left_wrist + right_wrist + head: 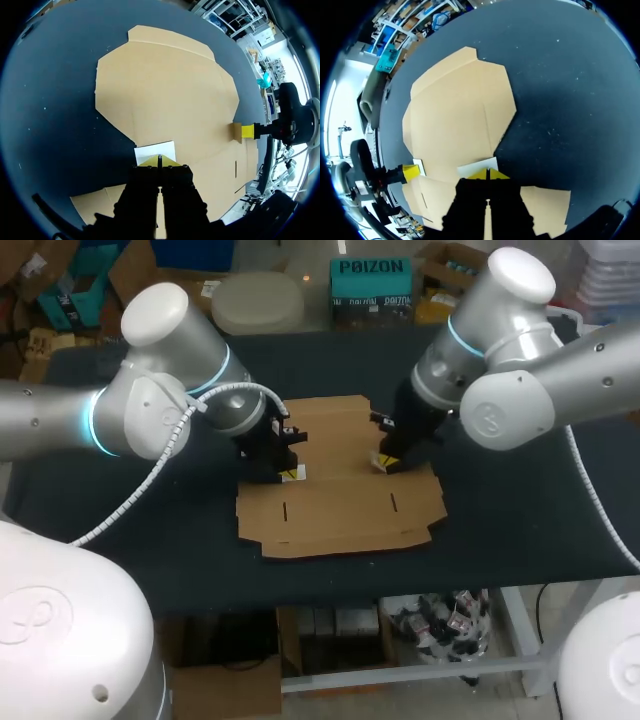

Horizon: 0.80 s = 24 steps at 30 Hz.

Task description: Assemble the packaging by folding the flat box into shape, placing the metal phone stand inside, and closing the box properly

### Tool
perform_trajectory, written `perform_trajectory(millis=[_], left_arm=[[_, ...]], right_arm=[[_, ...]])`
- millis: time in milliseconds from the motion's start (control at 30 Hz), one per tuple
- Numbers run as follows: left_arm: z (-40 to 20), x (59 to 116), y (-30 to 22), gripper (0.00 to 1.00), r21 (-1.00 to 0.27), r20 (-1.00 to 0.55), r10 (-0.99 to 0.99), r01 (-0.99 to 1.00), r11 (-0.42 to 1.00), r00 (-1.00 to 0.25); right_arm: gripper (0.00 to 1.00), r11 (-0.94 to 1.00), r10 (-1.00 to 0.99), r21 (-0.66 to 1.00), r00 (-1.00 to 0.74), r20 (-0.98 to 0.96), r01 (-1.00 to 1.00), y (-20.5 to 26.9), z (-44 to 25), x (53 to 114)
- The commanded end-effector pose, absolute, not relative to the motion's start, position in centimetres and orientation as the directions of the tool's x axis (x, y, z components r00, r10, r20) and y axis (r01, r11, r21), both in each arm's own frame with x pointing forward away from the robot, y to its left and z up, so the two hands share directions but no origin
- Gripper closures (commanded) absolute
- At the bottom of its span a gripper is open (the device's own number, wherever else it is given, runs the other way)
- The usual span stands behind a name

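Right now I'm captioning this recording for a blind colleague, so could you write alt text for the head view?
A flat, unfolded cardboard box lies on a dark table. Two robot arms come in from the sides, and the left gripper and right gripper are down at the sheet, one on each side where it narrows.

Even light falls from overhead in the head view, and shadows are faint. The dark table (120, 530) soaks it up, while the flat box (340, 505) reads mid-bright. Pale glare sits on the left arm (155, 315) at upper left and the right arm (520, 275) at upper right. In both wrist views, daylight past the table's edge blows out to white.
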<state>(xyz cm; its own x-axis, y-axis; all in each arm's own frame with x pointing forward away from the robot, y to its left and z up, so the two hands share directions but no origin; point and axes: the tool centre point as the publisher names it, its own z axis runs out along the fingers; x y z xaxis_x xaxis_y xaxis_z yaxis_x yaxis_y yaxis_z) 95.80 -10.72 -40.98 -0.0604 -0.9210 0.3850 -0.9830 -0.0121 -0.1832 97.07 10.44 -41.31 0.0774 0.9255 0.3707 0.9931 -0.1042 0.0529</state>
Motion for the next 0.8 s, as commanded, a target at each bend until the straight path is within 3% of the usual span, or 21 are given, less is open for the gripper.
perform_trajectory(millis=[33,800], left_arm=[[-41.5,96.0,-11.0,1.00,-0.182,0.375,-0.925,-0.983,-0.013,-0.057],[-41.6,95.9,-10.8,1.00,-0.173,0.370,-0.928,-0.985,-0.013,-0.053]], right_arm=[[1.00,-0.094,0.928,0.036,0.074,0.365,0.995,11.1,-41.7,97.6],[1.00,-0.037,0.940,0.019,0.028,0.339,0.999,12.0,-43.7,97.2]])
